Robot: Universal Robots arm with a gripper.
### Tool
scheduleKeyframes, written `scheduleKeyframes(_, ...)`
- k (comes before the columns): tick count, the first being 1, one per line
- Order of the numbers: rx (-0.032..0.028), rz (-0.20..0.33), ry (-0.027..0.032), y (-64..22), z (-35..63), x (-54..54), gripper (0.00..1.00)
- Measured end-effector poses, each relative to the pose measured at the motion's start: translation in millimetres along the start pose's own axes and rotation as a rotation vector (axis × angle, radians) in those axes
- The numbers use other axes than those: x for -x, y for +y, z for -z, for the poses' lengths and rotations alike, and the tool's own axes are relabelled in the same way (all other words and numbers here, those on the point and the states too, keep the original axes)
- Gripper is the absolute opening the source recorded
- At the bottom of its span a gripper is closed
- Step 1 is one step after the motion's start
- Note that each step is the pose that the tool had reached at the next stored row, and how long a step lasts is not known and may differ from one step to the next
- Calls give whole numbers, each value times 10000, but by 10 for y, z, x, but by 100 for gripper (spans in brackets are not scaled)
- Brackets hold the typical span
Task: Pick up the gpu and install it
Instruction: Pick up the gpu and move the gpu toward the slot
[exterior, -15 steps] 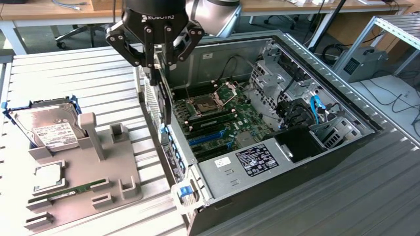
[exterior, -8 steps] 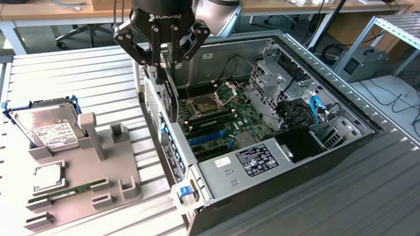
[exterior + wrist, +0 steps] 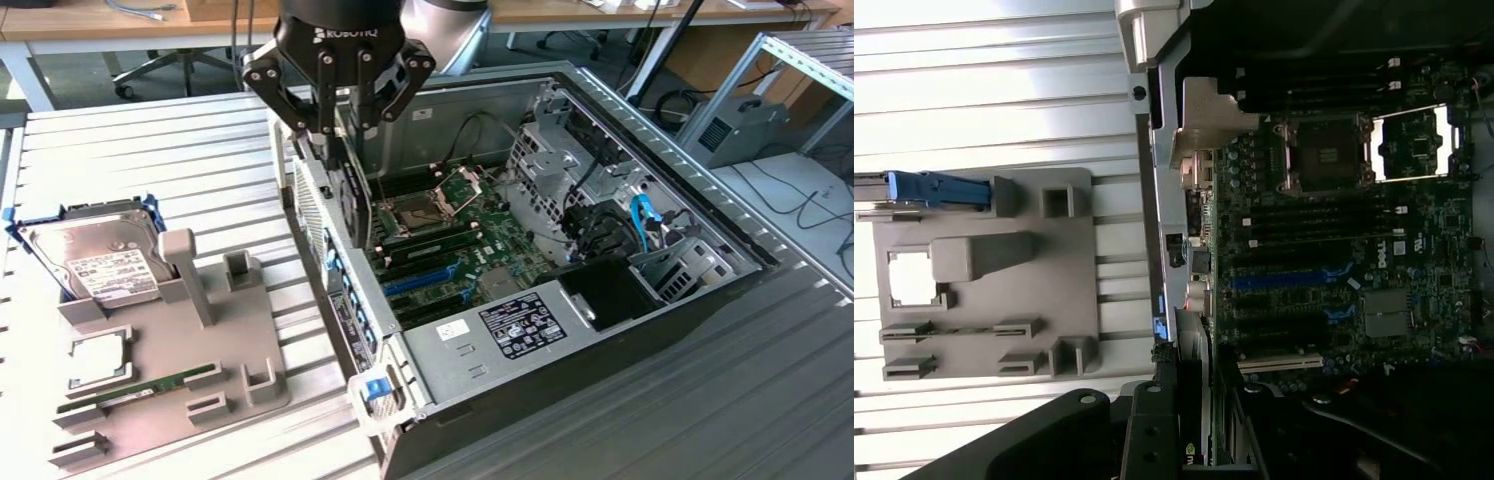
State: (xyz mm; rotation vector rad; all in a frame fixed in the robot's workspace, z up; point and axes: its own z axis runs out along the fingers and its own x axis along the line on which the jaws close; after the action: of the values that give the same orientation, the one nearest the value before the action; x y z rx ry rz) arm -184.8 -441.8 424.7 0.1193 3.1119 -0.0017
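The gpu [image 3: 354, 195] is a thin black card hanging on edge from my gripper [image 3: 343, 128], which is shut on its upper part. It hangs just inside the rear wall of the open computer case [image 3: 441, 350], with its lower end above the motherboard [image 3: 461, 240] near the blue expansion slots [image 3: 420, 280]. In the wrist view the gpu [image 3: 1192, 400] appears edge-on between my fingers [image 3: 1149, 435], turned across the slots [image 3: 1284, 280] and close to the case's rear panel [image 3: 1172, 250].
A grey parts fixture [image 3: 234, 350] lies on the slatted table at the exterior view's left, holding a silver hard drive [image 3: 100, 265] and a green memory stick [image 3: 134, 390]. Cables and drive cages [image 3: 627, 225] fill the case's far side.
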Motion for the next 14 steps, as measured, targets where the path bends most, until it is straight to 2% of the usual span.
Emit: scheduleKeyframes(14, -1, 0, 1, 8, -3, 100, 26)
